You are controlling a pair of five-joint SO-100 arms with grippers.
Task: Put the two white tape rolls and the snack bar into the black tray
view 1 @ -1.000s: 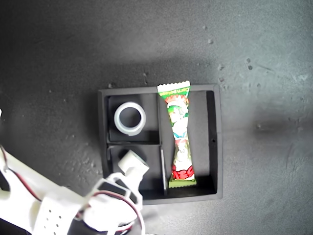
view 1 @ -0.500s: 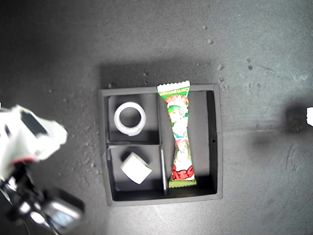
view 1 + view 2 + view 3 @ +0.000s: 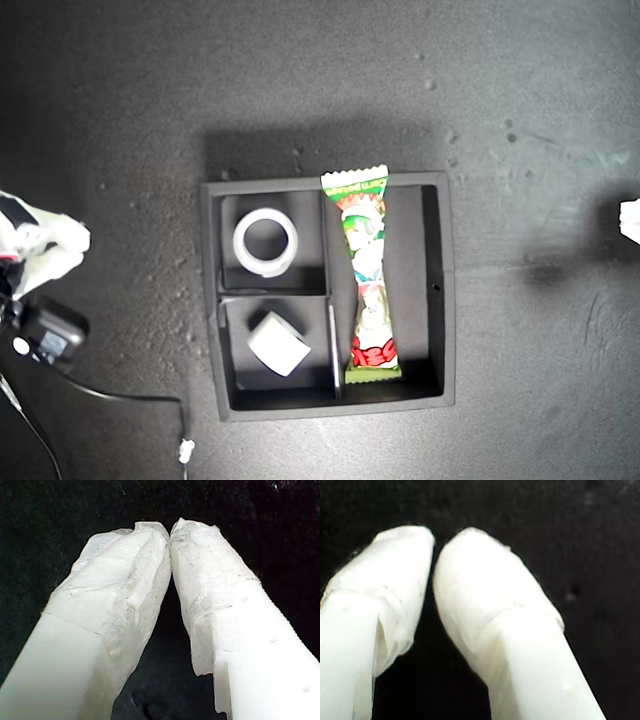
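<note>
At the exterior view's left edge, an arm sits on the dark mat, well apart from the square matte-black tray. The wide white tape roll lies flat in one small compartment; the smaller thick white roll sits tilted in the other. The long green-and-white snack bar fills the long compartment. My first gripper is clenched, tips touching, empty. My second gripper is closed on nothing.
</note>
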